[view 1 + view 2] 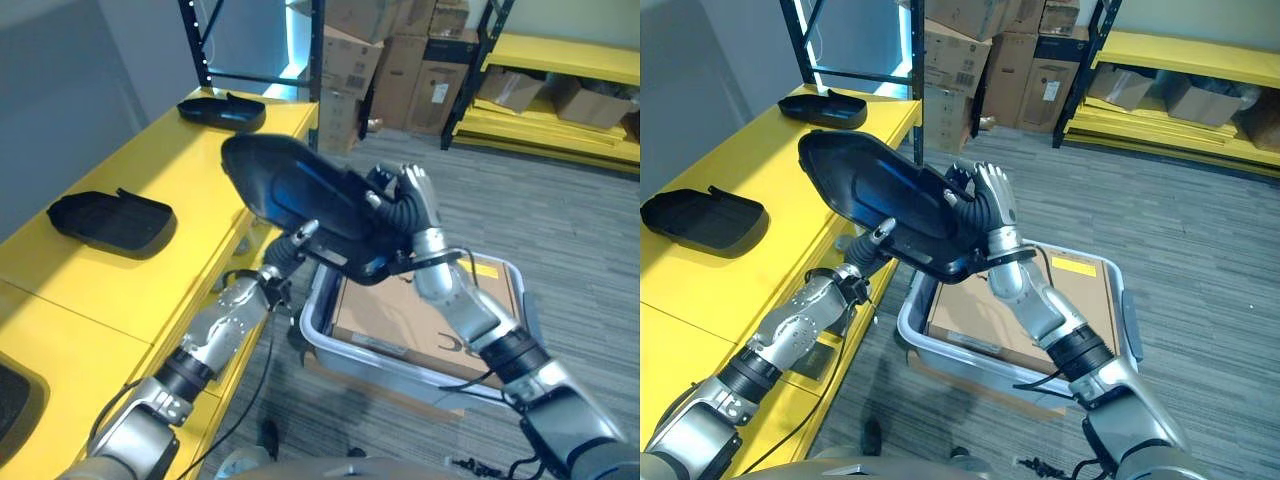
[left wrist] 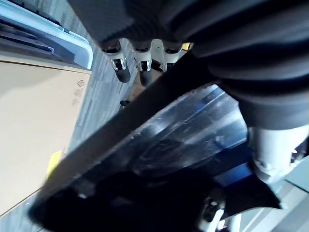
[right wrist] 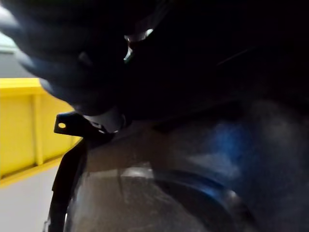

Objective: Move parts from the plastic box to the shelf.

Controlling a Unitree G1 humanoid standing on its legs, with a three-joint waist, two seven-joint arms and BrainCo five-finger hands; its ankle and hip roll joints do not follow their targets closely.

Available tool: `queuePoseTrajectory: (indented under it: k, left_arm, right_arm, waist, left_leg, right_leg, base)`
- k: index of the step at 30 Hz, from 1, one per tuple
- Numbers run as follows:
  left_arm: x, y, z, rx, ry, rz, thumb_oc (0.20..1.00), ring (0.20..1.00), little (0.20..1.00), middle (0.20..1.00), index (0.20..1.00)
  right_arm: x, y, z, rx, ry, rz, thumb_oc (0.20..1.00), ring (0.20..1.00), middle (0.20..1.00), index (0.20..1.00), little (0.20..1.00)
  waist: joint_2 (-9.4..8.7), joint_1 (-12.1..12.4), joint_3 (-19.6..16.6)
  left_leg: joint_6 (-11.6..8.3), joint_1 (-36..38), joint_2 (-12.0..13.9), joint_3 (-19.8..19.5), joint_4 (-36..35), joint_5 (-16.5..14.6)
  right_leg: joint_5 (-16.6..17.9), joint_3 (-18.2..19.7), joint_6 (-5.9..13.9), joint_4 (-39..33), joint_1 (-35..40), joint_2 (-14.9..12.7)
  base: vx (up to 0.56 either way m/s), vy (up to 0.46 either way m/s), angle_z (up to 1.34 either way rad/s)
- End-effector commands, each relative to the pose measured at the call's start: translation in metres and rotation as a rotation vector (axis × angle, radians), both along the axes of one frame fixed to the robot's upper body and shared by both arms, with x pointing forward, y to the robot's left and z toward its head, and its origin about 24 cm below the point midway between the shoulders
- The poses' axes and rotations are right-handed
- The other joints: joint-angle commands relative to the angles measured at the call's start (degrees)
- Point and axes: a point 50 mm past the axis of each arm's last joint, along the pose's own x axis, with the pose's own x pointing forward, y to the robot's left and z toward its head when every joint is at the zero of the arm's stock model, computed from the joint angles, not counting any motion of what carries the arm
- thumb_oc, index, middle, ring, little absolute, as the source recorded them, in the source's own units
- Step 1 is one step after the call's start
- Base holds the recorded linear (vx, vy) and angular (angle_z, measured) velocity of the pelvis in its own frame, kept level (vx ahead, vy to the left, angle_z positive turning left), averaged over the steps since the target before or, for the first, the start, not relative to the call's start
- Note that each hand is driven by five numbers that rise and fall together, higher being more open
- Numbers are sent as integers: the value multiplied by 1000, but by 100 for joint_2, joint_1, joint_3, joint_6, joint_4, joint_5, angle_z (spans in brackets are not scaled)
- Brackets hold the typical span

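The black part (image 1: pixel 890 200) hides the left hand (image 1: pixel 872 238) fingers.

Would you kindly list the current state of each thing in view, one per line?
Large black moulded plastic part: held tilted in the air by the right hand.
Left hand: under the part's edge.
Right hand: fingers against the part.
Grey plastic box: on the floor, holding brown cardboard.
Three black parts: resting on the yellow shelf.

Left hand (image 1: pixel 300 238) fingers hidden under black part (image 1: pixel 300 195) — grip unclear.
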Motion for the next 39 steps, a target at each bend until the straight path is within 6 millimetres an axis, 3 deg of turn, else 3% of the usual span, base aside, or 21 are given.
queuePoseTrajectory:
  k: [1,5,10,13,15,20,21,22,23,26,28,30,33,36,39]
  left_arm:
    - [10,-15,59,-152,-289,74,200,200,200,200,200]
    - [2,-11,75,-176,-420,130,200,200,200,200,200]
    - [-6,-15,75,-177,-463,53,200,200,200,200,200]
    - [-15,-7,79,-238,-543,10,200,200,200,200,200]
    - [-20,1,79,-233,-568,41,200,200,200,200,200]
    - [-36,46,80,-66,-704,238,200,200,200,200,200]
    - [-42,60,75,5,-727,257,200,200,200,200,200]
    - [-42,62,75,13,-730,261,200,200,200,200,200]
    - [-46,67,73,31,-738,259,200,200,200,200,200]
    - [-54,78,72,46,-765,262,200,200,200,200,200]
    - [-56,80,74,54,-776,255,200,200,200,200,200]
    - [-56,79,75,184,-814,269,200,200,200,200,200]
    - [-54,80,76,213,-802,268,200,200,200,200,200]
    - [-55,81,76,220,-799,264,200,200,200,200,200]
    - [-55,79,76,226,-794,231,200,200,200,200,200]
  right_arm:
    - [-22,45,35,136,-130,284,200,200,200,200,200]
    - [-36,62,12,257,-17,349,200,200,200,200,200]
    - [-45,73,14,283,19,483,200,200,200,200,200]
    - [-51,81,14,282,66,614,200,200,200,200,200]
    - [-55,85,14,292,86,670,200,200,200,200,200]
    - [-66,90,18,308,124,853,200,200,200,200,200]
    - [-69,87,15,296,105,850,200,200,200,200,200]
    - [-69,87,15,296,104,852,200,200,200,200,200]
    - [-70,84,12,305,87,847,200,200,200,200,200]
    - [-71,74,12,328,60,835,200,200,200,200,200]
    - [-71,70,12,346,57,809,200,200,200,200,200]
    - [-70,67,11,366,57,783,200,200,200,200,200]
    - [-71,65,4,380,68,734,200,200,200,200,200]
    - [-73,63,2,410,61,713,200,200,200,200,200]
    - [-76,63,-1,410,32,673,200,200,200,200,200]
  waist:
    - [-137,116,33]
    - [-155,151,107]
    - [-147,206,159]
    - [-128,317,221]
    - [-113,379,265]
    - [40,725,643]
    - [78,756,796]
    - [76,753,789]
    - [30,767,805]
    - [-71,831,747]
    - [-105,836,717]
    - [-87,764,615]
    - [64,676,474]
    - [131,696,411]
    - [261,731,401]
  left_leg:
    - [-38,721,123,75,1,-1269]
    - [-50,685,148,36,1,-1250]
    - [-78,671,212,-26,1,-1185]
    - [-145,638,290,-139,20,-1090]
    - [-203,589,339,-170,59,-1019]
    - [-547,-94,569,20,187,-434]
    - [-508,-142,593,753,468,-487]
    - [-493,-164,588,807,499,-495]
    - [-370,-121,490,1048,793,-752]
    - [-180,-11,248,1093,1298,-1376]
    - [-139,4,212,1193,1683,-1516]
    - [-106,245,154,1340,1520,-1706]
    - [-104,551,1,1380,721,-1568]
    - [-32,631,-132,1244,372,-1480]
    - [110,666,-214,1047,51,-1382]
  right_leg:
    - [-378,-229,121,55,-5,-238]
    - [-401,-247,83,95,-23,-220]
    - [-461,-296,22,178,-35,-177]
    - [-495,-345,-83,177,-29,-111]
    - [-485,-395,-124,167,-28,-86]
    - [-553,-873,-212,303,-62,-42]
    - [-546,-1383,-200,366,9,-115]
    - [-524,-1431,-199,360,-9,-123]
    - [-479,-1610,-198,339,-2,-190]
    - [-435,-1653,-162,309,-14,-267]
    - [-352,-1757,-154,270,-42,-300]
    - [-186,-1919,-63,130,-93,-338]
    - [-103,-1958,85,107,-179,-388]
    - [-136,-1937,156,197,-254,-398]
    - [-386,-1973,218,907,-563,-554]
  base:
    - [2,-52,-1]
    - [-8,-122,0]
    - [21,-133,3]
    - [53,-187,14]
    - [23,-121,15]
    - [-118,-101,41]
    - [-179,-94,98]
    - [-213,-93,154]
    - [-123,-28,156]
    - [-92,21,105]
    - [-146,99,81]
    - [-158,229,111]
    - [-97,284,95]
    - [-100,196,32]
    - [-145,207,6]
